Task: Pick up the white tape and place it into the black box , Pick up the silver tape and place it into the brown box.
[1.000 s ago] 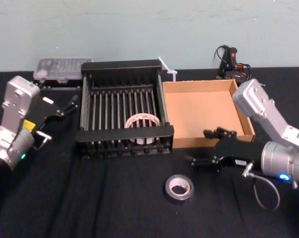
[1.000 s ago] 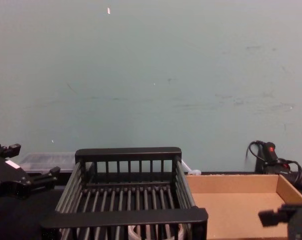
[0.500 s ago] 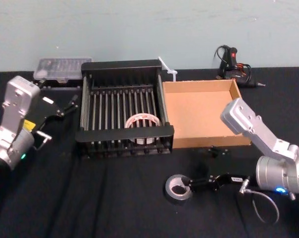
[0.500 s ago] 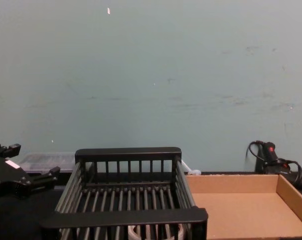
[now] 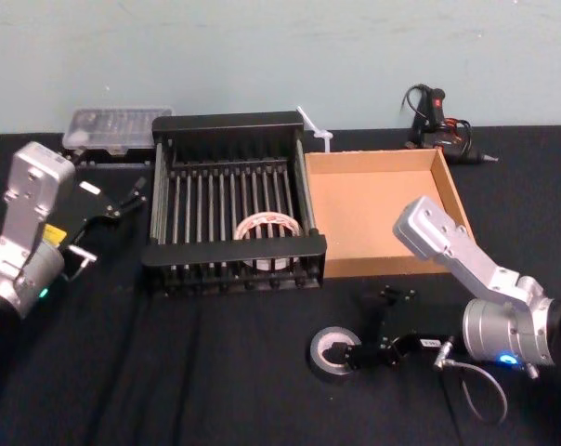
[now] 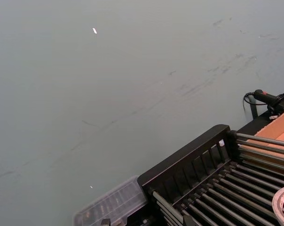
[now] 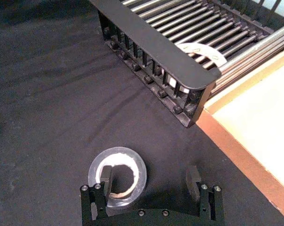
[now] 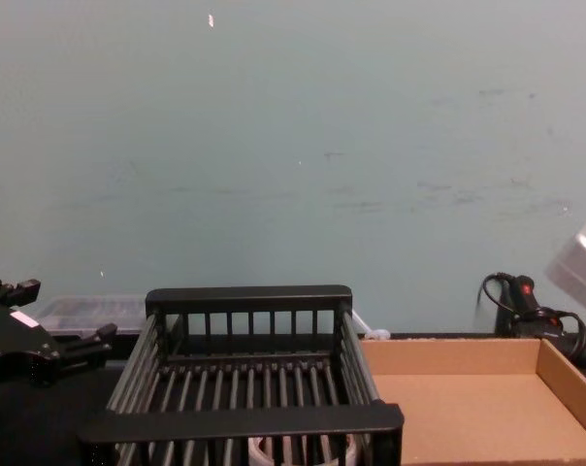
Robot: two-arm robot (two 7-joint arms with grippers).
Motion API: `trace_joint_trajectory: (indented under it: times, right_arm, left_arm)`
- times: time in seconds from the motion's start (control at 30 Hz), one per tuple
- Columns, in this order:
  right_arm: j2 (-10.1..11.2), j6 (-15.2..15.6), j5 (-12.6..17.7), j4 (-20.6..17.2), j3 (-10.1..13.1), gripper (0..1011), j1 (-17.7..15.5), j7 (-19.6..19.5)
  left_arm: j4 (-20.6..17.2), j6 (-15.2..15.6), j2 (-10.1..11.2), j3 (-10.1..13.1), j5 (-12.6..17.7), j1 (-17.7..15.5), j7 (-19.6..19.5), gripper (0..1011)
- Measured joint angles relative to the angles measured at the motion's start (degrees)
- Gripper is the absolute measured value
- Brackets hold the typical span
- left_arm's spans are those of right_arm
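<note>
- White tape point(image 5: 267, 228) lies in the black box point(image 5: 234, 123), on the slatted floor near the front wall and toward the side next to the brown box point(image 5: 378, 214). That half of the task looks done.
- Silver tape point(image 5: 332, 354) lies flat on the black-clothed desk point(image 5: 169, 372), in front of both boxes and clear of them. Hollow centre faces up.
- Right end effector point(image 7: 151, 181) is low at the roll, fingers spread. In the right wrist view one finger point(image 7: 106, 176) sits inside the hollow centre; the other point(image 7: 193, 176) is outside, on the side toward the brown box, with a gap to the roll's outer wall. Nothing is pinched.
- Left end effector point(image 5: 123, 200) is parked beside the black box on the robot's left, above the desk, fingers apart, holding nothing.
- Handling, my read: the squat thick roll should be stiff and moderately heavy for its size and should not crush. The outer backing looks smooth and dull, so a pinch across the whole outside could slip.
- Best hold, my read: clamp one wall of the ring between the inner core and the outer face, as the fingers are staged.
- Risk: on a one-wall grip the roll may hang tilted or swing. The brown box has low walls and a wide opening, so the drop is forgiving.
</note>
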Motion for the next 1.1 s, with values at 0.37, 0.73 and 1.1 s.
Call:
trace_joint_trajectory:
  times: [0.37, 0.73, 1.1]
  right_arm:
    - [-1.25, 0.28, -0.73, 2.09, -1.36, 1002, 1.4, 0.37]
    - [-2.04, 0.49, -1.36, 3.31, -2.01, 1002, 2.26, 0.48]
    - [-1.98, 0.49, -1.28, 3.2, -1.96, 1002, 2.2, 0.44]
  left_arm:
    - [0.0, 0.0, 0.0, 0.0, 0.0, 0.0, 0.0, 1001]
    - [0.0, 0.0, 0.0, 0.0, 0.0, 0.0, 0.0, 1001]
    - [0.0, 0.0, 0.0, 0.0, 0.0, 0.0, 0.0, 1001]
